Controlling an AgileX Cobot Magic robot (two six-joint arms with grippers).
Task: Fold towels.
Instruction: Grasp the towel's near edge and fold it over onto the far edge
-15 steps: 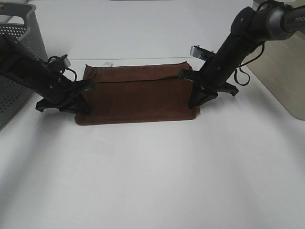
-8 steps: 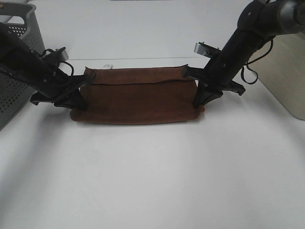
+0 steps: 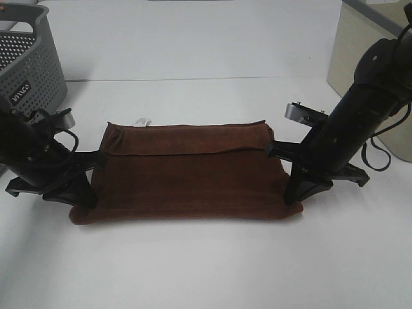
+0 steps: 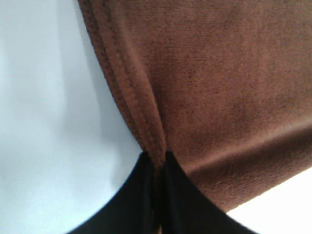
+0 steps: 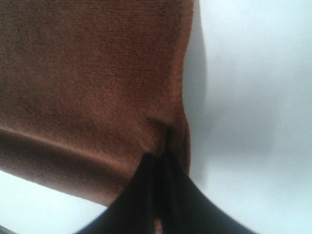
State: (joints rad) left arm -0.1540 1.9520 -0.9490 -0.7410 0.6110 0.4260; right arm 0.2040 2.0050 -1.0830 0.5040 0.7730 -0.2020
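The reddish-brown towel (image 3: 187, 180) is stretched between my two grippers above the white table, folded over, with its small white tag (image 3: 142, 121) at the far left edge. My left gripper (image 3: 82, 196) is shut on the towel's near left corner; the left wrist view shows the stitched hem (image 4: 131, 97) pinched between the black fingers (image 4: 141, 195). My right gripper (image 3: 293, 196) is shut on the near right corner; the right wrist view shows the cloth (image 5: 92, 83) clamped between its fingers (image 5: 165, 195).
A grey perforated basket (image 3: 29, 61) stands at the far left. A beige box or panel (image 3: 360, 64) stands at the far right. The white table (image 3: 206, 270) lies open in front of the towel.
Both grippers have moved toward the near side of the table and apart, carrying the towel with them. The towel is now stretched wider and sits lower in the view.
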